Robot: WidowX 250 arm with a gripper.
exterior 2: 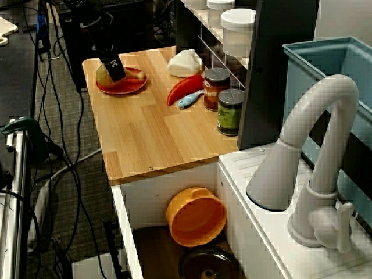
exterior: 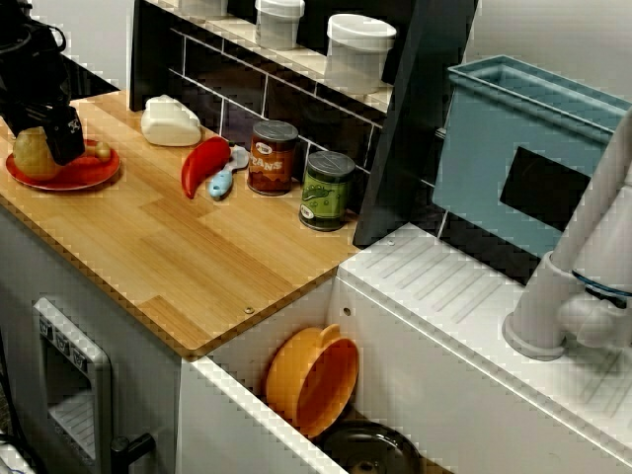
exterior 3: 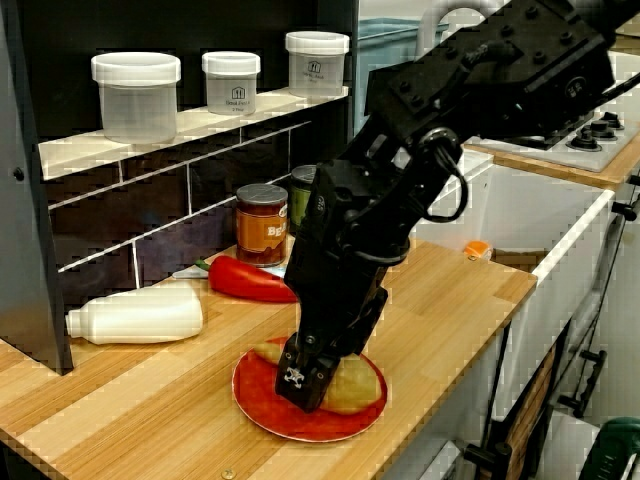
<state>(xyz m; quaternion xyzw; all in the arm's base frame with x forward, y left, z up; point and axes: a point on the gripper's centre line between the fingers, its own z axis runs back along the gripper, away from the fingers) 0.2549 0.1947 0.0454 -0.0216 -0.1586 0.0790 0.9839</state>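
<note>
tan drumstick (exterior: 33, 150) lies on the red plate (exterior: 87, 176) at the counter's end.

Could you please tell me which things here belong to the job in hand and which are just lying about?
In hand:
gripper
drumstick
red plate

Lying about:
pepper
white bottle
orange can
green can
blue toy
orange bowl
jars
</note>
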